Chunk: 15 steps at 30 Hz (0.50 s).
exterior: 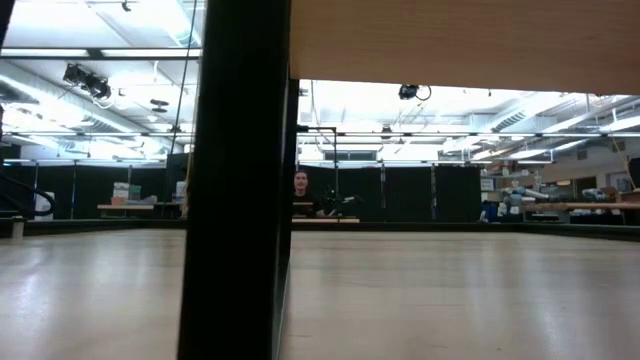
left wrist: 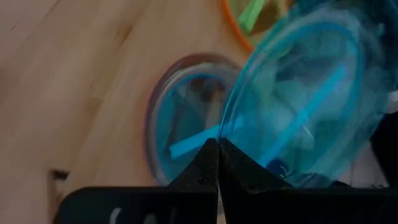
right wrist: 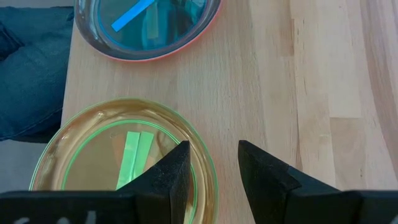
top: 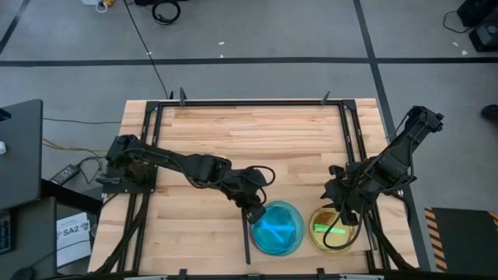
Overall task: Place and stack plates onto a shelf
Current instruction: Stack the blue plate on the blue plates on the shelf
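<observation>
Our left gripper [left wrist: 217, 163] has its fingers pinched together on the rim of a round translucent blue plastic plate [left wrist: 305, 106], which it holds tilted just above a stack of the same kind of plates, blue inside a pinkish rim [left wrist: 180, 124]. That stack sits on the near edge of the pale wooden shelf [top: 257, 148]. From above, the held blue plate [top: 278, 228] lies just beyond the fingertips, toward the near edge, so we judge that the coming move is a short drop onto the stack directly under it.

Our right gripper [right wrist: 214, 165] hangs with its fingers parted and holding nothing, over the rim of the round translucent orange-and-green stack [right wrist: 124, 155], just beside the blue one. The left arm is clearly nearer the blue stack.
</observation>
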Motion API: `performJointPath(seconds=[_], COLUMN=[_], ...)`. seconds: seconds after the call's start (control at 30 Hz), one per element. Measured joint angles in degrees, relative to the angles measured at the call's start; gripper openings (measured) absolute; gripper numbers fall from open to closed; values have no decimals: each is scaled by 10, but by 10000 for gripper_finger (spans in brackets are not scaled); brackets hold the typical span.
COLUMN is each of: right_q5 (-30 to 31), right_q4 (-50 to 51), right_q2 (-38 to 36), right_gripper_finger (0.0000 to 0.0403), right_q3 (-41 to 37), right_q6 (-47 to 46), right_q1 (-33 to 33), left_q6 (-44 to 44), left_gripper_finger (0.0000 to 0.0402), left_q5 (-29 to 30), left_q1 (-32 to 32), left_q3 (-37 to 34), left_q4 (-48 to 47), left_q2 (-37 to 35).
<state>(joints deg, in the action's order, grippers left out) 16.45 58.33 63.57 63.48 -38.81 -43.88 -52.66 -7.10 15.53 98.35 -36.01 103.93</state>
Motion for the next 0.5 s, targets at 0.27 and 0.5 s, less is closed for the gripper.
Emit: performJointPath(seconds=[0.27, 0.5], right_q5=[0, 0], right_q4=[-1, -4], right_q2=[0, 0], right_gripper_finger=[141, 142], right_q3=[0, 0], right_q6=[0, 0], right_q1=[0, 0], left_q6=[0, 0], left_gripper_finger=[2, 10], left_q5=[-2, -2], left_q1=[-4, -6], left_q3=[0, 0], left_q4=[-31, -58], left_q2=[19, 19])
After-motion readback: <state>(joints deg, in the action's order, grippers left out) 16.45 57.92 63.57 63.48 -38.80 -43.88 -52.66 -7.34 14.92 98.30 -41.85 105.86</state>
